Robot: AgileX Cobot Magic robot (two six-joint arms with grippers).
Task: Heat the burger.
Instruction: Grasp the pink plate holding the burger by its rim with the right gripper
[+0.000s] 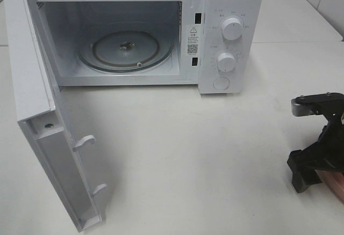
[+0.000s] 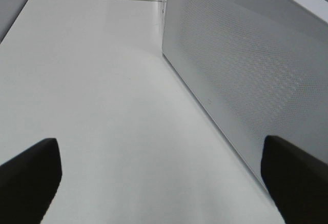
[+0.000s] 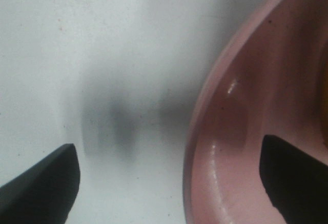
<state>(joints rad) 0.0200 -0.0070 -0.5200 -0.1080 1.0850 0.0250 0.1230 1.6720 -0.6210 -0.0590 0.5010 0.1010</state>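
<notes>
**Exterior high.** The microwave stands at the back of the table. Its door is swung wide to the left, and the glass turntable inside is bare. The right gripper hangs low at the right edge of the view, well apart from the oven. A sliver of the pink plate shows just beside and under it. The burger cannot be seen here; it probably sits on that plate, out of frame. The left arm does not appear at all.

**Left wrist.** The left gripper holds its jaws wide apart with nothing between them. It sits over bare table, next to the perforated outer face of the open door.

**Right wrist.** The right gripper is also spread and holds nothing. One of its fingers is over the table and the other over the plate's glossy inner slope, so the jaws straddle the rim. A dim tan strip at the very edge of the frame could be the burger, but it is too blurred to tell.

The right arm looks far nearer to the load, so the pickup should fall to it. Closing the jaws across the rim appears to be the step in hand. The plate is round, so no direction of approach matters. Which way the burger faces, and whether its stack stands upright, cannot be told from these views (a tall stack would want a level carry). From the plate, the cavity lies toward the back and to the left.
</notes>
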